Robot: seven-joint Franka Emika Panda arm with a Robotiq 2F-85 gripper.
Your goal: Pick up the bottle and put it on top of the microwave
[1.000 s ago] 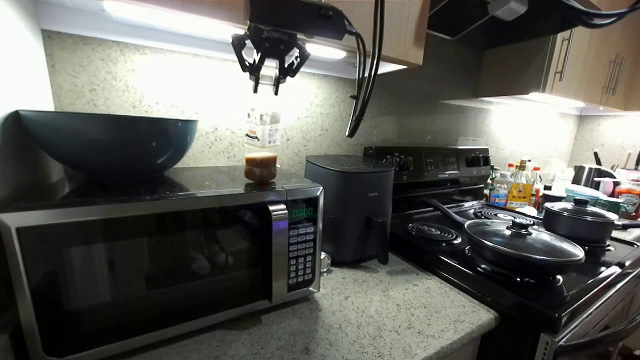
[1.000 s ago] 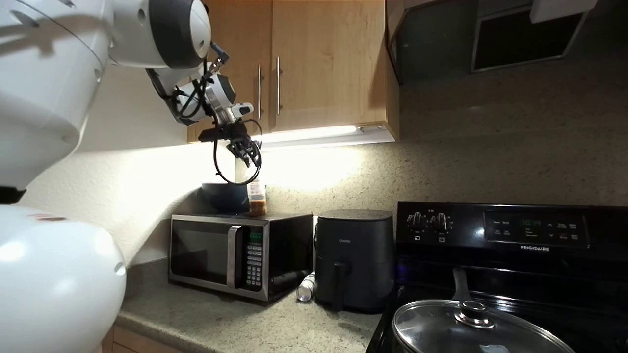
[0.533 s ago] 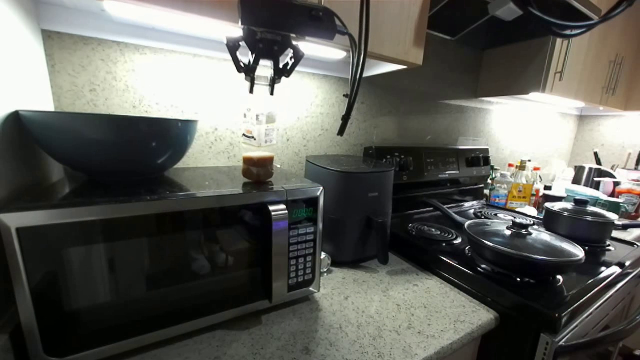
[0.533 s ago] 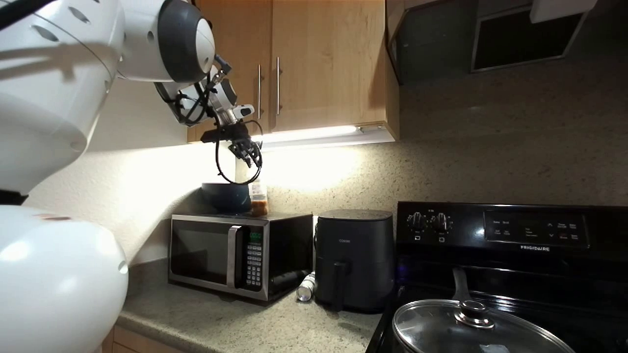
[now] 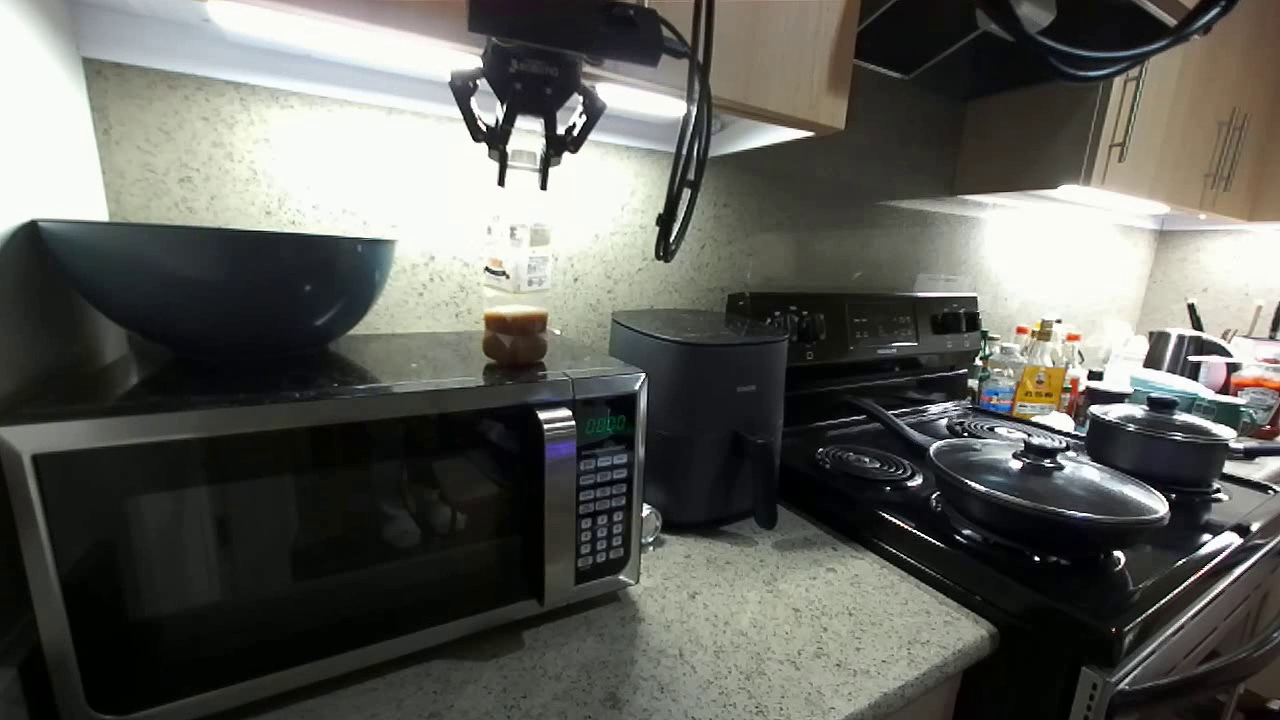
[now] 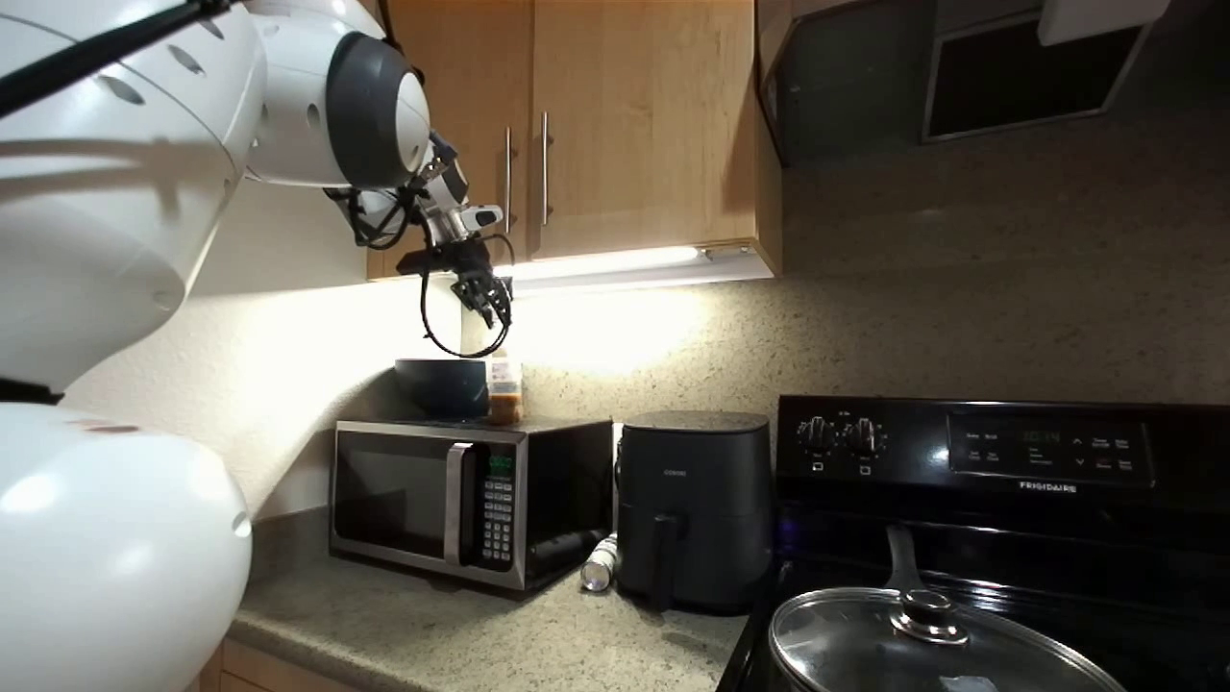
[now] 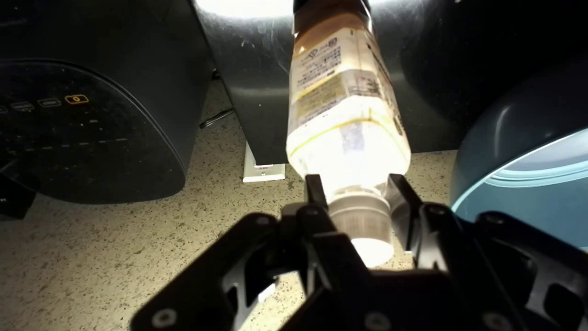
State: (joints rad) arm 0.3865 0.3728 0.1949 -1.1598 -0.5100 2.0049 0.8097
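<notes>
Two fingers of one gripper are open around one bottle, one to either side of its top end, at the lower centre of the wrist view. One black stove stands at the right in both exterior views. Next in size is one microwave, taking up the lower left of an exterior view, then one black appliance just beside it, and one dark blue bowl on the microwave's top, at the left. On the stove are one lidded frying pan and one smaller lidded saucepan. The bottle is upright at the right part of the microwave's top, left of the frame's centre; whether its base touches is hard to tell. Its one cap is between the fingers.
</notes>
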